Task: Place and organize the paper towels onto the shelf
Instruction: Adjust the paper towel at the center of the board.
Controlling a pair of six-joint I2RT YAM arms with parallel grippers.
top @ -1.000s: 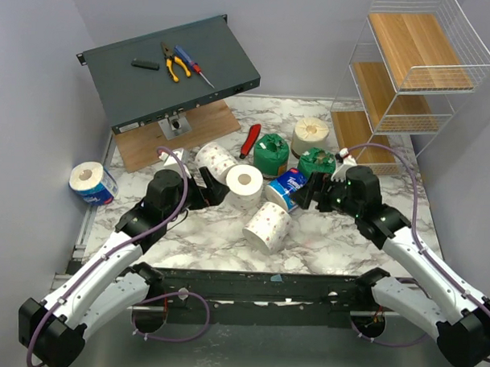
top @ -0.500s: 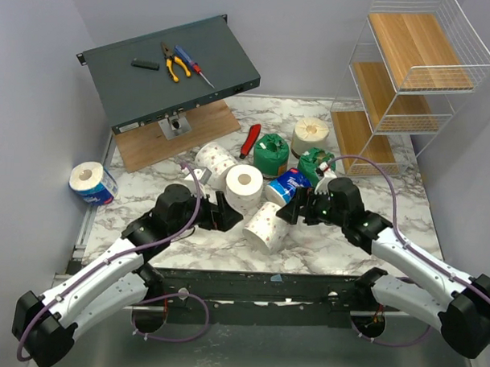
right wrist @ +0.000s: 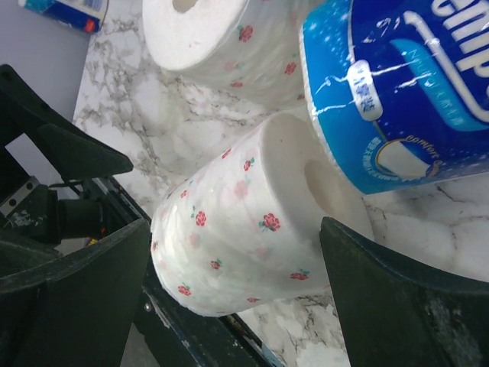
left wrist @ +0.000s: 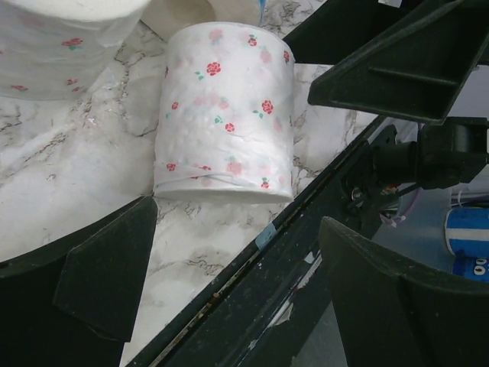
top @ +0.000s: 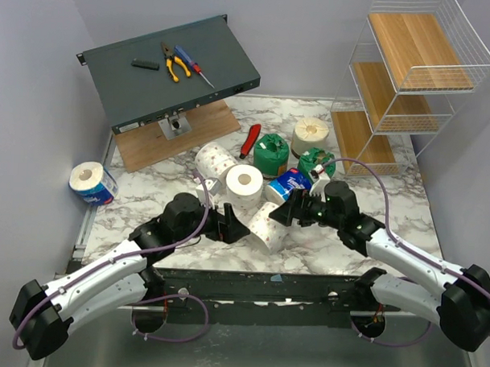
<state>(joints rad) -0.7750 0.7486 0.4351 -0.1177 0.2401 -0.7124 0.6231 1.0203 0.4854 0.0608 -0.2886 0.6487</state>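
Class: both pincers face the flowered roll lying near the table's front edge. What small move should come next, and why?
Probably the right pincer should close on the flowered roll: the roll lies on its side between its open fingers, while the left pincer, also open, has the roll ahead of its fingertips.

3 white rose-specked paper towels mid-table: near roll [top: 268,224] on its side by the near edge, middle roll [top: 245,183] upright, far roll [top: 215,160] tilted. Blue roll [top: 287,186] lies just beside them; 2nd blue roll [top: 92,182] lies at the left edge. Left green roll [top: 271,154], right green roll [top: 316,163] and cream roll [top: 310,136] stand farther back. White wire shelf [top: 411,48], 3 slanted wood tiers, stands at the far right corner.
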